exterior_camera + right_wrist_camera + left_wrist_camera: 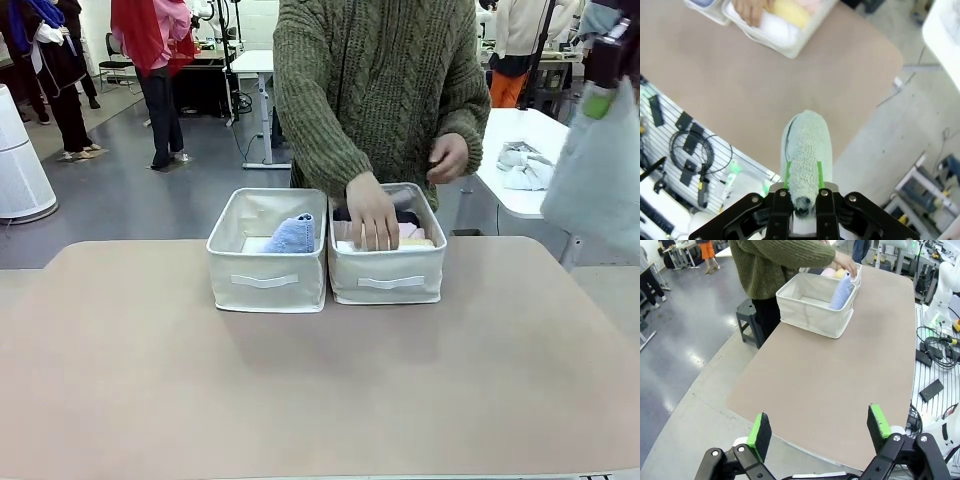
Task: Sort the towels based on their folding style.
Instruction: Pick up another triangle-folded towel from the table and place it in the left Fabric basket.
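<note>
While matte and tan, table before glossy grey workshop floor.

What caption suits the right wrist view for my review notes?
Right gripper shut on the pale grey-teal cone towel near the table's edge; a person's hand lies in a cream box.

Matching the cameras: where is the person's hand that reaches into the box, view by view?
Front view: the hand, centre, in the right cream box.
Left wrist view: top, right of centre.
Right wrist view: top edge, left of centre.
Shared landmark: that box.
</note>
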Tool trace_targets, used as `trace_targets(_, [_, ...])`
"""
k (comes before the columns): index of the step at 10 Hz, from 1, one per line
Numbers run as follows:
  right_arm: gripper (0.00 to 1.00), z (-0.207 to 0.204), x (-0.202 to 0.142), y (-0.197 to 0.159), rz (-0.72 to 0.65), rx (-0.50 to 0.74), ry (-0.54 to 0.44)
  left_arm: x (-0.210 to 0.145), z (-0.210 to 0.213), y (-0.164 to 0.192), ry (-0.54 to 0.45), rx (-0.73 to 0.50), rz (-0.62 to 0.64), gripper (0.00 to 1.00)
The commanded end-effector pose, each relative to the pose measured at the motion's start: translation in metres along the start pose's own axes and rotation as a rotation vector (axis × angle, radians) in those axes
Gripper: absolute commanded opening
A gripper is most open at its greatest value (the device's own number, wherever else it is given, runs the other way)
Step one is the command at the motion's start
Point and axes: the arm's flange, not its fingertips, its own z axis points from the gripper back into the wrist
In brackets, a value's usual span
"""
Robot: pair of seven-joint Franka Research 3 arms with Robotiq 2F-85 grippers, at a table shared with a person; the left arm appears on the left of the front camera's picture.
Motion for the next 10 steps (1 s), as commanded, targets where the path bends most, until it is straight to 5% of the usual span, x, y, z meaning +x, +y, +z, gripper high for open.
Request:
trace_targets(1, [0.16,0.016,0.045,0.024,0.126,0.049,-0.048,0.000,0.002,-0.001,-0.007,0.004,-0.018,1.00])
trace_targets(4, [0.16,0.007,0.088,0.066,0.239,0.083,0.001,0.000,0.002,-0.001,-0.007,0.004,-0.018,1.00])
trace_targets(10, [0.16,-0.010,0.099,0.080,0.231,0.085,0.003,0.000,0.002,-0.001,-0.007,0.004,-0.018,1.00])
